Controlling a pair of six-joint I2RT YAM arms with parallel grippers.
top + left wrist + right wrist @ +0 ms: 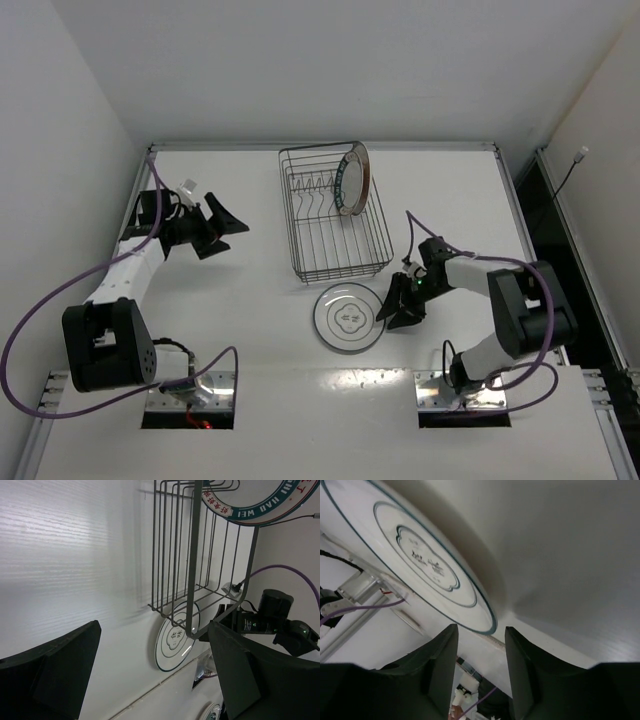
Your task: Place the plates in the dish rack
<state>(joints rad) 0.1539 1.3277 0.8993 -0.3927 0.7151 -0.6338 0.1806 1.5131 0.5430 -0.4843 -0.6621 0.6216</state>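
The thin-ringed plate (pixel 349 318) lies flat on the worktop (pixel 250 330) just beyond the dish rack's (pixel 289 215) near end. The right hand (pixel 390 310), parted and empty, meets its right rim. The released left hand (pixel 225 228) waits well left of the rack.

The right gripper (pixel 481 632) holds its dark fingers (pixel 437 665) apart just short of the rim of the thin-ringed white plate (pixel 420 555), which lies flat near the table (pixel 560 555) edge.
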